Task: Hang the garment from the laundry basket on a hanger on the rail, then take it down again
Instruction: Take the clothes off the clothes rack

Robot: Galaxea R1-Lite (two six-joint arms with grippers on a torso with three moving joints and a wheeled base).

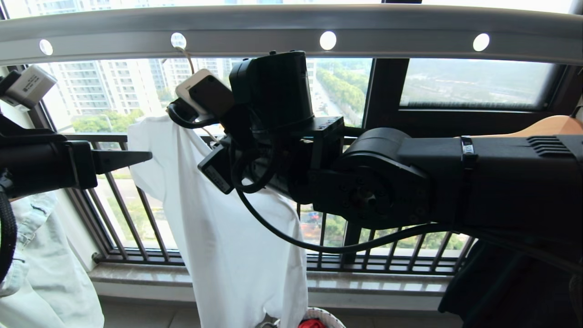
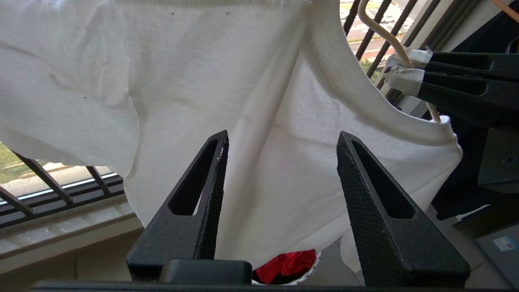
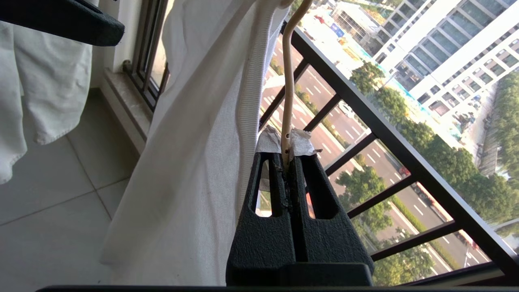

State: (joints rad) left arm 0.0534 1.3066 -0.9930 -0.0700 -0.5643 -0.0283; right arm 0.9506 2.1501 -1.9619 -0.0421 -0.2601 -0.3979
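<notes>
The garment is a white T-shirt draped on the cream hanger. The hanger's hook reaches up to a hole in the grey rail. My right gripper is shut on the hanger's neck just above the shirt collar, with taped fingertips. My left gripper is open, level with the shirt's shoulder and just short of the cloth, with nothing between its fingers. The laundry basket stands on the floor under the shirt's hem.
A red garment lies in the basket. A pale denim jacket hangs at the far left, close to my left arm. A light-wood hanger shows behind my right forearm. Black window bars and a stone sill run behind the shirt.
</notes>
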